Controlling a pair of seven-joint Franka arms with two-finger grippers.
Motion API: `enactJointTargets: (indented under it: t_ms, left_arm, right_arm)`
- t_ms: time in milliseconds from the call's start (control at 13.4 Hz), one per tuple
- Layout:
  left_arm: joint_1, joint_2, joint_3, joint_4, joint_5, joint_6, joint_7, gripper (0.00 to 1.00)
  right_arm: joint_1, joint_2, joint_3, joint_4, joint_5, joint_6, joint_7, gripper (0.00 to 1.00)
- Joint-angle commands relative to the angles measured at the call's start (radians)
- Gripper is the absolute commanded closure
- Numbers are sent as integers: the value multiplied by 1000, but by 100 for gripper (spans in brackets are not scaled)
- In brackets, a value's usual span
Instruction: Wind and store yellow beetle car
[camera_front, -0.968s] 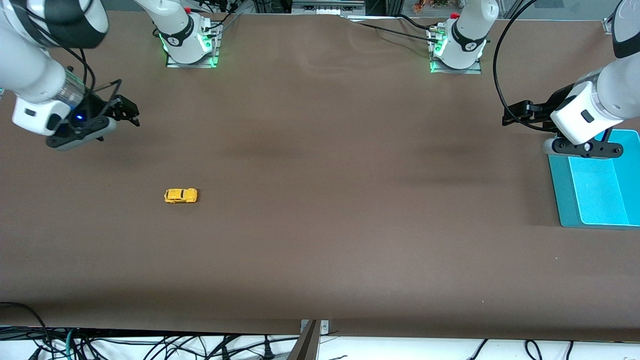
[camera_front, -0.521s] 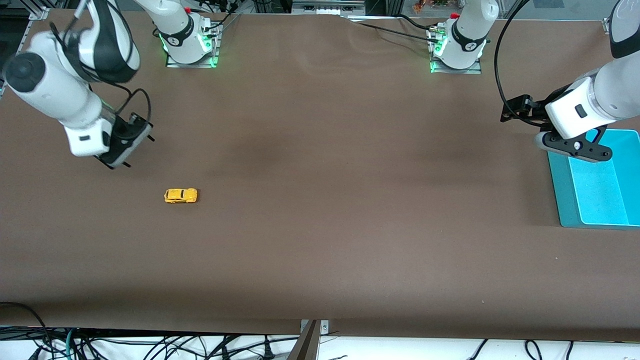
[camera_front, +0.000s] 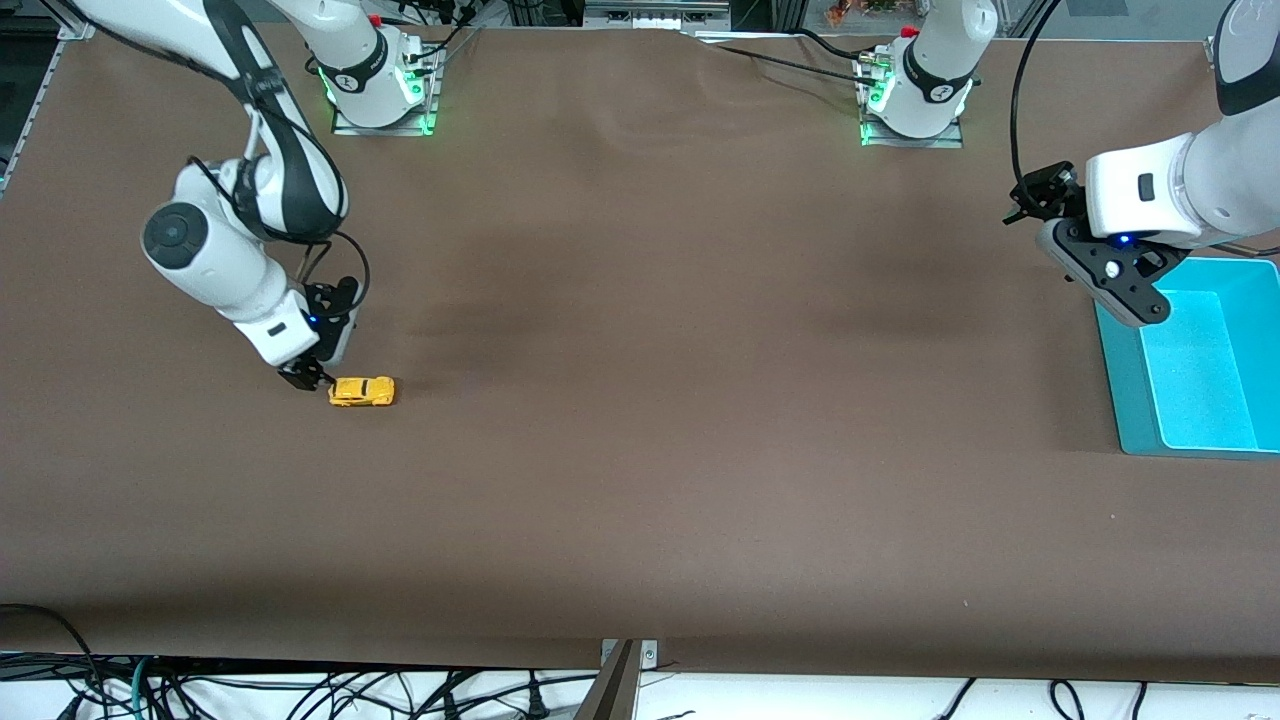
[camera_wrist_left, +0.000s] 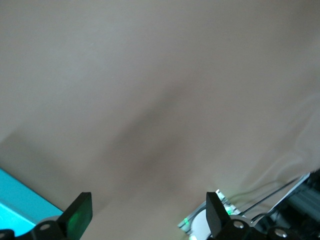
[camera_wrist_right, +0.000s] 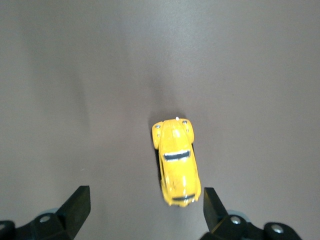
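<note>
Yellow beetle car (camera_front: 361, 391) sits loose on the counter (camera_front: 640, 450), right gripper (camera_front: 303, 377) just beside it, jaws wide. Descending off-centre could knock it rolling (it's tiny). Left gripper (camera_front: 1030, 190) waits, jaws wide, near the teal bin (camera_front: 1125, 390).

The right arm has swung in from the right arm's end of the table and lowered its wrist. The right gripper (camera_front: 305, 377), which hung well apart from the yellow beetle car (camera_front: 361, 391) a second ago, now sits low just beside the car's end, fingers spread wide, with the car lying between the fingertips (camera_wrist_right: 77, 202) in the right wrist view. The left gripper (camera_front: 1040, 192) has turned at the wrist: its body now points down and toward the front camera over the edge of the teal bin (camera_front: 1122, 375), jaws apart.
</note>
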Motion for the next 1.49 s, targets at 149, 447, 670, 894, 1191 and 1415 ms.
enactJointTargets:
  t_ms: [149,447,670,894,1191,1415]
  left_arm:
    - [-9,26,1,28,13,-5,168,0]
    - [-8,52,3,28,13,11,306,0]
    - [-8,65,1,28,13,14,331,0]
    - [-20,74,1,29,12,14,336,0]
    - [-15,83,1,19,7,40,342,0]
    - [-26,88,3,3,19,58,337,0]
  right_arm:
    - [-20,104,4,5,-12,130,-125,0]
    - [-24,135,4,10,-11,169,-157,0]
    - [-24,143,4,10,-11,181,-157,17]
    - [-24,141,4,11,-11,178,-157,69]
    - [-24,115,45,19,-11,149,-156,87]
    - [-24,80,97,40,-11,60,-157,87]
